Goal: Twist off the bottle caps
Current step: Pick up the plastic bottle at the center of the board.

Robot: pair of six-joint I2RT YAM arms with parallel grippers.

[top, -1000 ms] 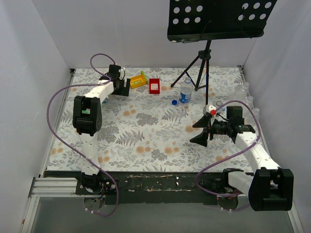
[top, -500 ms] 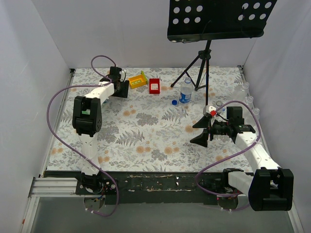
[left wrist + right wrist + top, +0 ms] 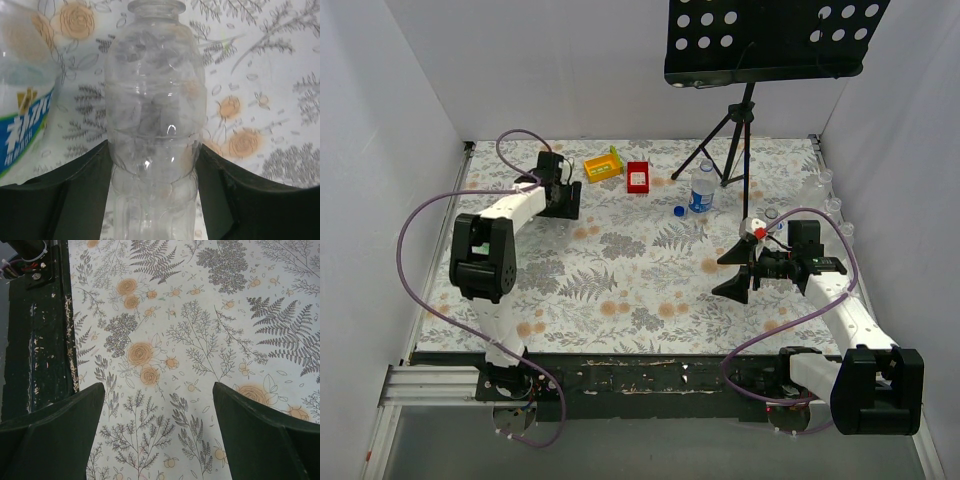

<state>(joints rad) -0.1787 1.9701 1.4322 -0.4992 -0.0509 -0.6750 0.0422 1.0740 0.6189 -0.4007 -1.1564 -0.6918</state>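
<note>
**Left wrist: fingers clamped on a clear bottle; right fingers spread over bare cloth**

- Left wrist view: left fingers (image 3: 75, 200) press on both sides of a clear bottle (image 3: 155, 90), one dark pad against each flank of its lower body. The bottle runs lengthwise away from the camera, neck at the top edge of the view. Cannot tell whether a cap sits on the neck.
- A second bottle (image 3: 22, 115), pale with a blue-and-green label, is just beside the clear one on its left, outside the grip. Flower-print counter (image 3: 270, 75) behind both.
- Top view: the left arm reaches to the far-left part of the counter. Its wrist hides the held bottle. A yellow box (image 3: 603, 165) and a red box (image 3: 638, 177) lie near it, towards the back.
- A blue-labelled bottle (image 3: 702, 187) stands upright near the back centre, beside the leg of a music stand (image 3: 735, 130). A small blue cap (image 3: 679, 211) lies loose on the counter just beside this bottle's base.
- More clear bottles (image 3: 825, 195) line the right edge; details too small to read.
- Right fingers (image 3: 732, 287) are spread wide, mid-right of the counter. The right wrist view shows only printed cloth between them and the dark near edge off to the left, nothing gripped.
</note>
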